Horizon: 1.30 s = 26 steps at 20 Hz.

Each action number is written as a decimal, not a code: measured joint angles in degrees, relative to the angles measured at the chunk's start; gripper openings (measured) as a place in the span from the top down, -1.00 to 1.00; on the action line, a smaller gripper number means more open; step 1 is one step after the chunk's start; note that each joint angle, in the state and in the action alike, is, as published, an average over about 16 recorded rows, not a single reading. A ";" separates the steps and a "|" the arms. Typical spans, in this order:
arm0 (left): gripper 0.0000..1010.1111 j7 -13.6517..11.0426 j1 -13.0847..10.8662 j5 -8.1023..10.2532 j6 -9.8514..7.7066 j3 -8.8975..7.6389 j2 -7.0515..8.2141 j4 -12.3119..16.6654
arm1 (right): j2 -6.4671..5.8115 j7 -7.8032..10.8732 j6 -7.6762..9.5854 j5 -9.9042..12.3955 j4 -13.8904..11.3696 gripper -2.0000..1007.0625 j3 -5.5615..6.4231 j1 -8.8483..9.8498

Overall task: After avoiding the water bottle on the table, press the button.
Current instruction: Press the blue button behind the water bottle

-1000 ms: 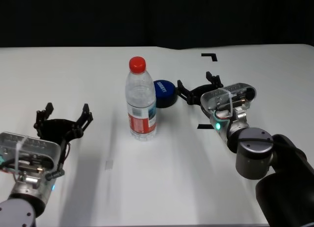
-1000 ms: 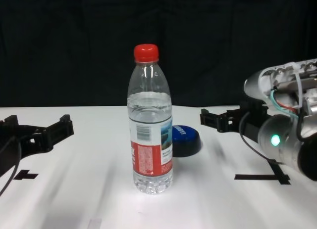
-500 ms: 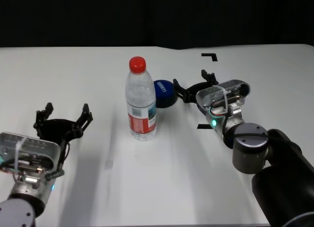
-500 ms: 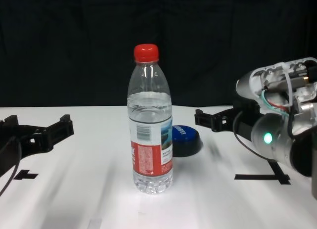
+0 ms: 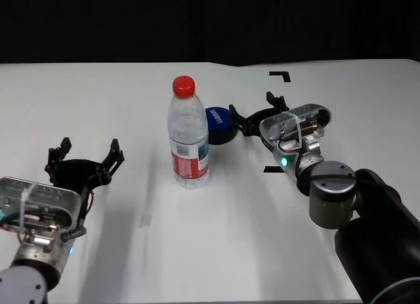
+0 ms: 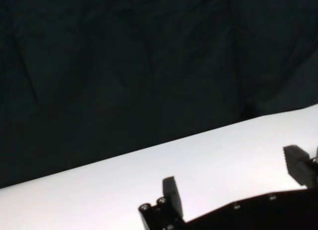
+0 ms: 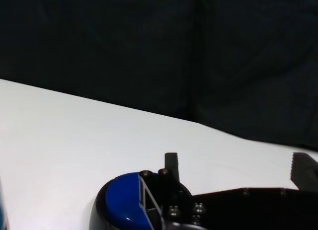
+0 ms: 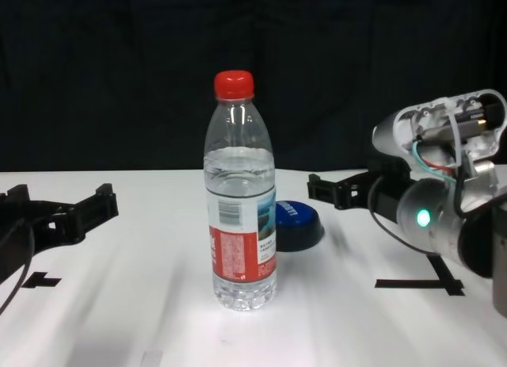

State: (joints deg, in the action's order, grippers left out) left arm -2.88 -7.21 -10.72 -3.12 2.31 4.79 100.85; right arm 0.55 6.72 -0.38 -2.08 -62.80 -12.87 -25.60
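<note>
The water bottle (image 5: pixel 189 136), clear with a red cap and a red label, stands upright mid-table (image 5: pixel 118 94). Just behind it to its right lies the blue dome button (image 5: pixel 220 125) on its black base. My right gripper (image 5: pixel 252 107) is open right beside the button on the side away from the bottle, one finger close to the button's edge. In the right wrist view the button (image 7: pixel 126 202) lies just below the near finger (image 7: pixel 171 163). The chest view shows the bottle (image 8: pixel 242 216) partly covering the button (image 8: pixel 297 223). My left gripper (image 5: pixel 88 150) rests open at the near left.
Black tape marks lie on the table, a corner mark (image 5: pixel 281 75) at the far right and a cross (image 8: pixel 416 284) under my right forearm. Black curtain backs the far edge. Bare white surface stretches between my left gripper (image 8: pixel 59 212) and the bottle.
My right gripper has slid left, closing the gap to the button from the side away from the bottle. The bottle, the button and the left arm have not moved.
</note>
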 joint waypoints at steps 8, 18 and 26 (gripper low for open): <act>-0.99 0.00 0.00 0.00 0.00 0.00 0.00 0.00 | 0.17 0.16 -0.51 0.05 1.79 -0.99 -0.22 -1.35; -0.99 0.00 0.00 0.00 0.00 0.00 0.00 0.00 | 0.51 0.24 -1.52 0.22 4.48 -0.99 -0.33 -3.21; -0.99 0.00 0.00 0.00 0.00 0.00 0.00 0.00 | 0.80 0.13 -2.02 0.27 6.14 -0.99 -0.36 -4.30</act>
State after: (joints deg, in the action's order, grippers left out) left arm -2.88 -7.21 -10.72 -3.12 2.31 4.79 100.85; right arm 1.35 6.85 -2.40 -1.81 -56.65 -13.24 -29.90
